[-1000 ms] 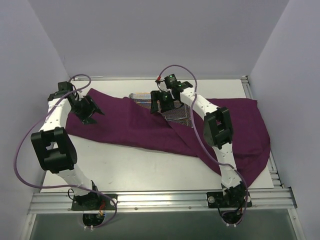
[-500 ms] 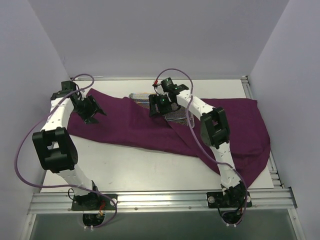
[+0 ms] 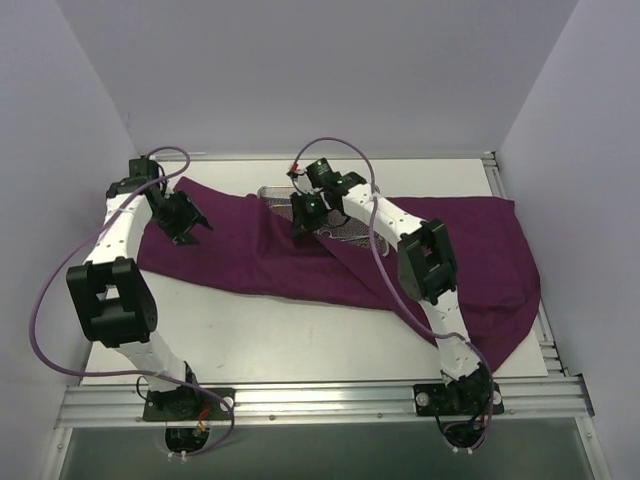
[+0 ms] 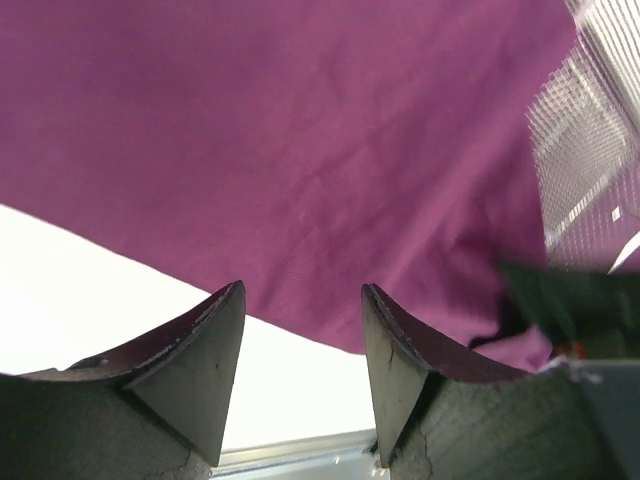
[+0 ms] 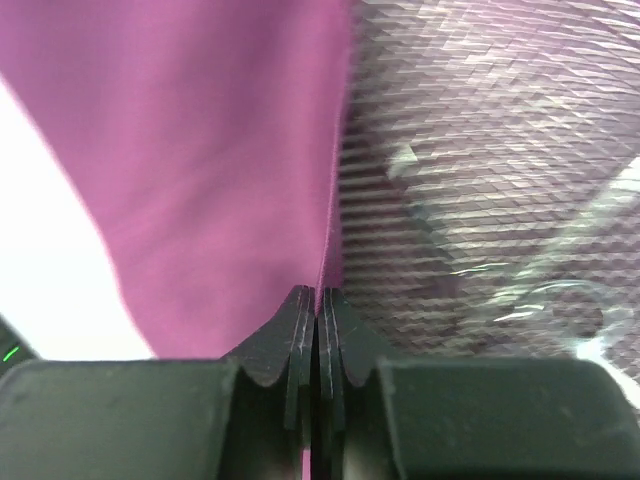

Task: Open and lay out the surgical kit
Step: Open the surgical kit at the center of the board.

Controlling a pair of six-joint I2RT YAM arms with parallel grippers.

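Note:
The dark purple cloth wrap (image 3: pixel 250 255) lies spread across the table and still covers part of the silver wire-mesh tray (image 3: pixel 272 193). My right gripper (image 3: pixel 301 226) is at the tray's near-left side. In the right wrist view its jaws (image 5: pixel 317 296) are shut on the cloth's edge (image 5: pixel 335 200). Beside that edge is bare mesh (image 5: pixel 480 150), with a ring-handled instrument (image 5: pixel 560 300) blurred in the tray. My left gripper (image 3: pixel 188 224) hovers over the cloth's left end. It is open (image 4: pixel 303 300) with nothing between its fingers, above the cloth (image 4: pixel 300 150).
The white table top (image 3: pixel 250 335) shows in front of the cloth. An aluminium rail (image 3: pixel 320 400) runs along the near edge. Grey walls close in on the left, right and back. The cloth's right end hangs over the table's right edge.
The right gripper has moved left along the tray and shut on the cloth's edge. The left gripper has narrowed a little and shifted slightly toward the back.

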